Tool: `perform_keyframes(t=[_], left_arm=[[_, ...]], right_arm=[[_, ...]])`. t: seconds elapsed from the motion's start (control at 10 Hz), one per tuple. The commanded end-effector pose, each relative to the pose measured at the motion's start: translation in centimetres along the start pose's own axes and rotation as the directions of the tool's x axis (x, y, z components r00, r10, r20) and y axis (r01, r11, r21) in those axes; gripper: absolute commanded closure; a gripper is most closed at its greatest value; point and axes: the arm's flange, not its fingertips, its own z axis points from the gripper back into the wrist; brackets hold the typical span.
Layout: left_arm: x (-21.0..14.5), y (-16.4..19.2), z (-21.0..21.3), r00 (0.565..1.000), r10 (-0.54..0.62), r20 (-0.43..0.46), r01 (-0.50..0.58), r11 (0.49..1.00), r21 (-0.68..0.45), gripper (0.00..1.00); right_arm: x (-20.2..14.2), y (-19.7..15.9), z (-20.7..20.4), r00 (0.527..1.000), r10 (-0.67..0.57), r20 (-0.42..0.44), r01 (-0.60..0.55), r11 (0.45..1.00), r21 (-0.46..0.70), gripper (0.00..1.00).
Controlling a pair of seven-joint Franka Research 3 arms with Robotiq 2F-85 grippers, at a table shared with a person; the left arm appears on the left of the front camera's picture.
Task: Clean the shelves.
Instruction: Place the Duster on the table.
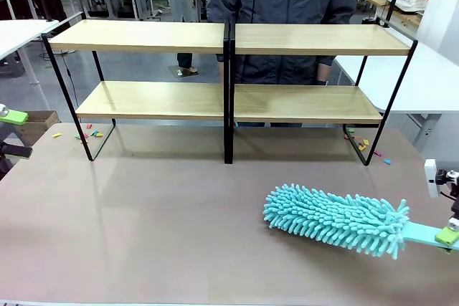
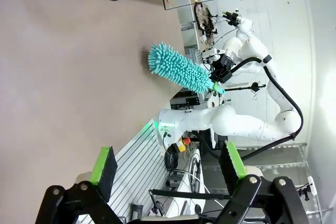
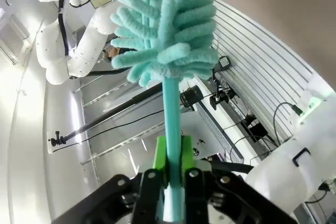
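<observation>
Your right gripper [image 3: 171, 156] is clamped on the handle of one teal duster [image 1: 336, 220]. Your left gripper [image 2: 169, 169] has its jaws apart, holding nothing. Beyond both grippers stand the shelves [image 1: 228, 41]: four wood boards, all bare.

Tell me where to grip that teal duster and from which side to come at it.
Grip the duster by its flat bare handle, coming from the robot's right. The fluffy head gives nothing firm, while the handle sticks out toward the table's right edge; the right end effector is shut on it there.
</observation>
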Motion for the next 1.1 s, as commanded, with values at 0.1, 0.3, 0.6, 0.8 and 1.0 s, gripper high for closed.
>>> perform_keyframes(t=[0.1,0.3,0.6,0.8,1.0], left_arm=[[-0.2,0.1,-0.1,1.000,-0.023,0.004,0.023,1.000,-0.019,0.00],[-0.2,0.1,-0.1,1.000,-0.023,0.004,0.023,1.000,-0.019,0.00],[-0.2,0.1,-0.1,1.000,-0.023,0.004,0.023,1.000,-0.019,0.00],[-0.2,0.1,-0.1,1.000,-0.023,0.004,0.023,1.000,-0.019,0.00],[-0.2,0.1,-0.1,1.000,-0.023,0.004,0.023,1.000,-0.019,0.00]], right_arm=[[1.2,-0.7,0.2,1.000,0.024,-0.002,-0.024,0.999,-0.021,0.88],[1.8,-1.4,0.6,1.000,-0.007,0.001,0.007,0.999,-0.043,0.32],[1.5,-2.7,4.1,0.985,-0.060,0.162,0.074,0.994,-0.082,0.00],[0.0,-2.9,8.4,0.915,-0.109,0.388,0.169,0.978,-0.125,0.00],[-3.6,-2.1,13.7,0.760,-0.079,0.645,0.154,0.986,-0.062,0.00]])
